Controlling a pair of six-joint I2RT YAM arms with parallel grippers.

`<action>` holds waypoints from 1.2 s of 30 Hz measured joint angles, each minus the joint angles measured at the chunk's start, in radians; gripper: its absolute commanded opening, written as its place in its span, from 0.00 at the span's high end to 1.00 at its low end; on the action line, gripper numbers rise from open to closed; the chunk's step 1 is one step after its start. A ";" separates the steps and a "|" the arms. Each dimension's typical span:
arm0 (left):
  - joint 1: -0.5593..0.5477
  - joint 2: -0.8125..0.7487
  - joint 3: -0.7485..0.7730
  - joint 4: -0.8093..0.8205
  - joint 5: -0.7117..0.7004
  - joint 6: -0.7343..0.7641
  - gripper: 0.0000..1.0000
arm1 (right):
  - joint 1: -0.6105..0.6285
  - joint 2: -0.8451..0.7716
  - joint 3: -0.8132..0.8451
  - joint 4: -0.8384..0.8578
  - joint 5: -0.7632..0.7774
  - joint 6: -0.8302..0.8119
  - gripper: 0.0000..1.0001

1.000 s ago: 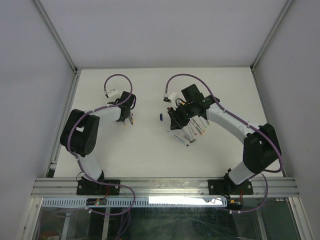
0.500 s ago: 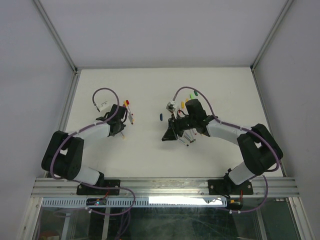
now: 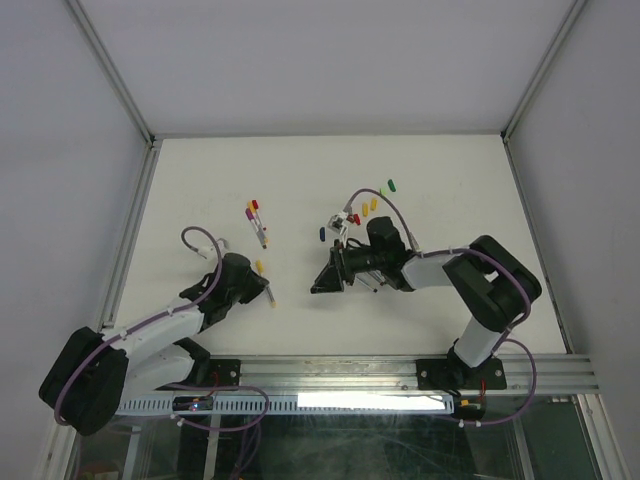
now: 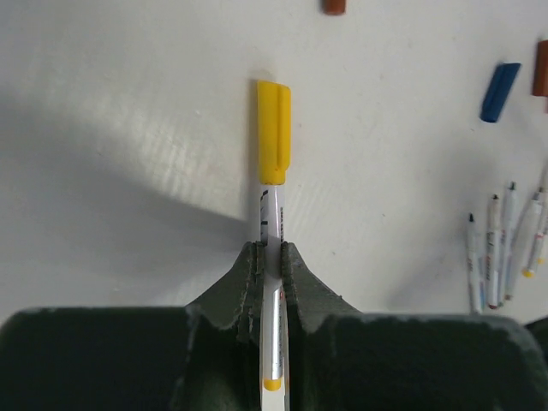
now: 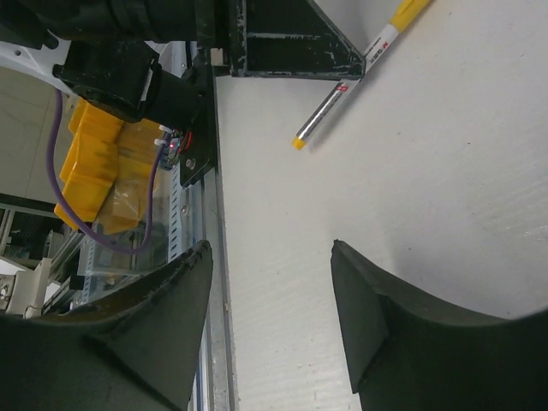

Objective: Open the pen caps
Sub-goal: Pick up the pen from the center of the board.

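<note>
Left wrist view: the left gripper (image 4: 271,253) is clamped tight on a pen (image 4: 271,214), whose yellow cap (image 4: 274,133) juts out past the jaws. The right gripper (image 5: 272,248) stands open and empty nearby. I'd have it pinch the cap alone, squarely, then pull straight along the pen.

A yellow cap (image 4: 274,133), clip on its side, is seen still fitted on the end of a white pen barrel (image 4: 272,218). A loose blue cap (image 4: 499,92) is laid tilted on the surface (image 4: 128,68), well to its right. Farther back, a green cap (image 3: 391,184), a second yellow cap (image 3: 373,202) and a red cap (image 3: 354,218) are strung in a diagonal row.
</note>
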 measured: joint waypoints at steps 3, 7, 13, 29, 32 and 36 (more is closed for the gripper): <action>-0.045 -0.053 -0.051 0.056 0.018 -0.066 1.00 | 0.030 0.024 0.038 -0.052 0.023 -0.002 0.40; -0.112 -0.047 -0.077 0.136 0.018 -0.137 1.00 | 0.066 0.063 0.098 -0.147 0.043 -0.003 0.40; -0.220 0.048 -0.094 0.283 -0.012 -0.229 1.00 | 0.092 0.102 0.142 -0.268 0.153 0.000 0.40; -0.310 0.214 -0.096 0.540 -0.111 -0.330 1.00 | 0.124 0.165 0.245 -0.455 0.261 0.044 0.60; -0.310 0.231 -0.096 0.562 -0.113 -0.337 1.00 | 0.126 0.177 0.249 -0.467 0.260 0.048 0.76; -0.315 0.247 -0.098 0.576 -0.116 -0.337 1.00 | 0.127 0.187 0.249 -0.478 0.254 0.063 1.00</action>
